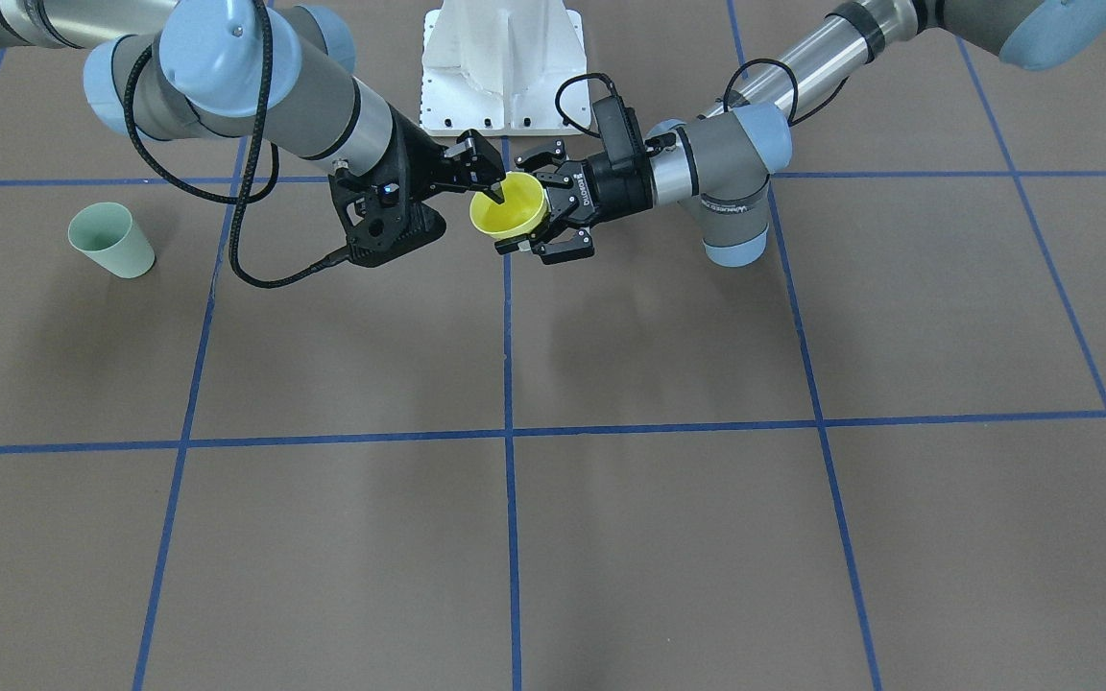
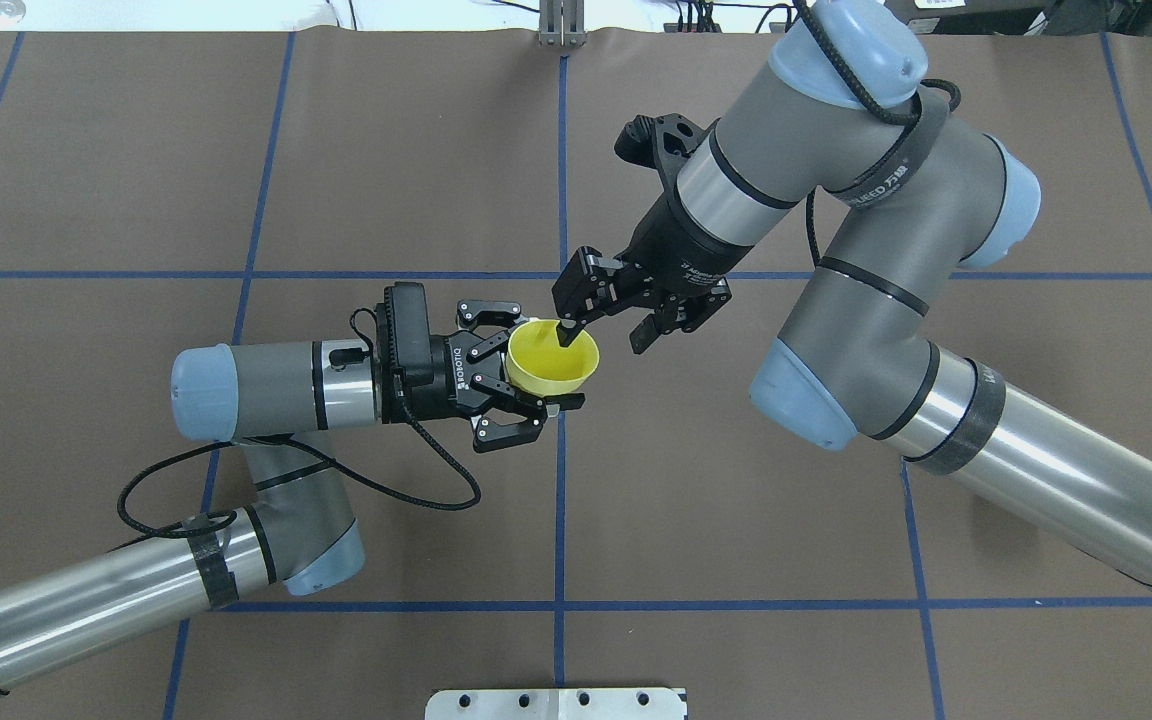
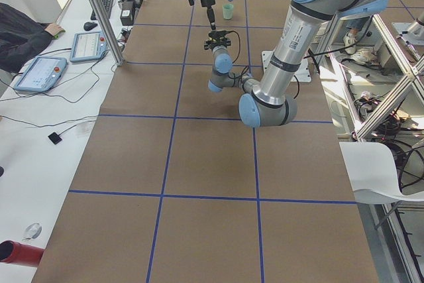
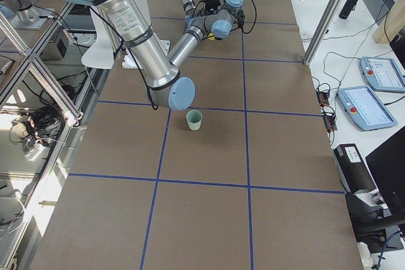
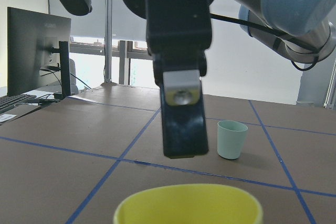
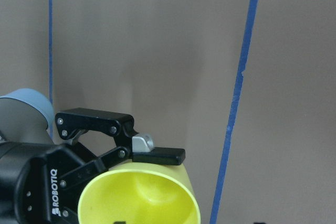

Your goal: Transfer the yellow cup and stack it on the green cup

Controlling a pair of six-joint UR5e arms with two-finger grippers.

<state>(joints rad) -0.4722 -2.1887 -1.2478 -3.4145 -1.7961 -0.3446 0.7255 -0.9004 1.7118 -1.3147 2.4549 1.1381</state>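
Bench (image 1: 611,537) midline: left pincer (image 2: 546,355) clamps yellow cup (image 2: 553,365) upright by its sides, right pincer (image 2: 604,340) spread astride its rim, one finger (image 2: 568,335) inside; green cup (image 1: 111,240) stands well apart at 9 o'clock in front-facing view.

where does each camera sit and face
Front-facing: across the table, facing the base; left arm, right arm, yellow cup, green cup.
Overhead: above the table, looking down; left gripper, right gripper at the cup.
Exterior left: table's left end; left arm nearest.
Exterior right: table's right end; right arm nearest.
Left wrist: level over the table; right gripper's finger, green cup.
Right wrist: straight down; left gripper holding the cup.
Shared: both wrists see the yellow cup.
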